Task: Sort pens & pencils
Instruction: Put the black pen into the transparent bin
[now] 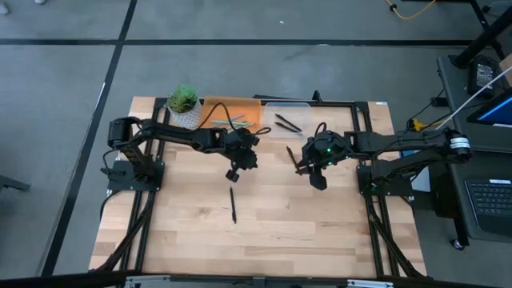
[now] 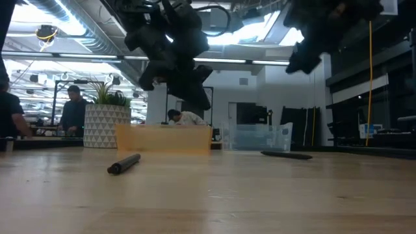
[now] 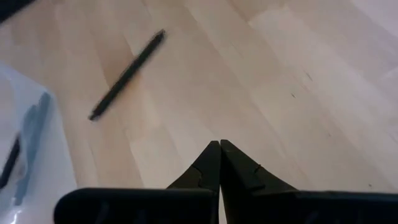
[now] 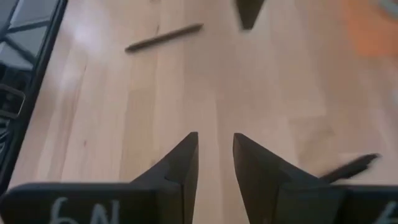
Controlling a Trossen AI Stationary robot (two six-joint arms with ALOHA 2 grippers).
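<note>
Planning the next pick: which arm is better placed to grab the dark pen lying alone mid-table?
Left, probably. The left gripper, shut and empty, hovers near the dark pen; the right gripper, open, sits farther off.

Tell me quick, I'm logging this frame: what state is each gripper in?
Left gripper: closed, holding nothing, above the light wooden table.
Right gripper: open, empty, above the table.

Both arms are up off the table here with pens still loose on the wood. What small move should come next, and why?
Probably lower the right gripper toward the dark pen beside it: its fingers are open and empty, and that pen lies loose on the wood outside the clear tray. The left gripper, shut and empty, hovers near the other black pen, so it would have to open first.
</note>
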